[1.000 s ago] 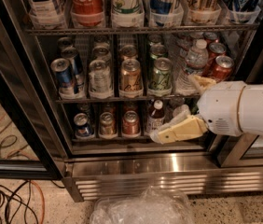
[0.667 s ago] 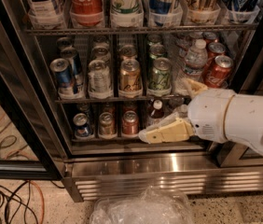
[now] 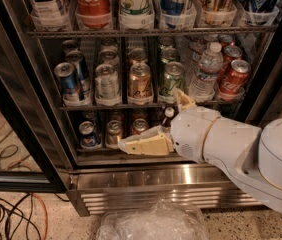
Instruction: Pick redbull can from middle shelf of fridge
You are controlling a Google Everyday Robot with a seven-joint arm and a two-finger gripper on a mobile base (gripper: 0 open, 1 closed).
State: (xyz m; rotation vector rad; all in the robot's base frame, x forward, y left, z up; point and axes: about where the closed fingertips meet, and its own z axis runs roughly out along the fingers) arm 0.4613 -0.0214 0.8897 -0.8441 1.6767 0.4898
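The redbull can (image 3: 69,83), slim and blue-and-silver, stands upright at the left front of the middle shelf (image 3: 131,105) of the fridge (image 3: 156,181). A second similar can stands behind it. My gripper (image 3: 149,118) is open. One cream finger (image 3: 146,145) points left in front of the bottom shelf and the other (image 3: 183,100) points up at the middle shelf rail. The gripper is empty and is low and to the right of the redbull can. My white arm comes in from the lower right.
To the right of the redbull can stand a pale silver can (image 3: 107,83), a gold can (image 3: 140,83), a green can (image 3: 171,79), a water bottle (image 3: 206,73) and red cola cans (image 3: 234,79). Drink cans fill the top rack (image 3: 131,32). A plastic bag (image 3: 153,224) and cables (image 3: 6,214) lie on the floor.
My arm has moved left across the fridge front, bringing the gripper closer to the middle of the shelves. The cans have not moved.
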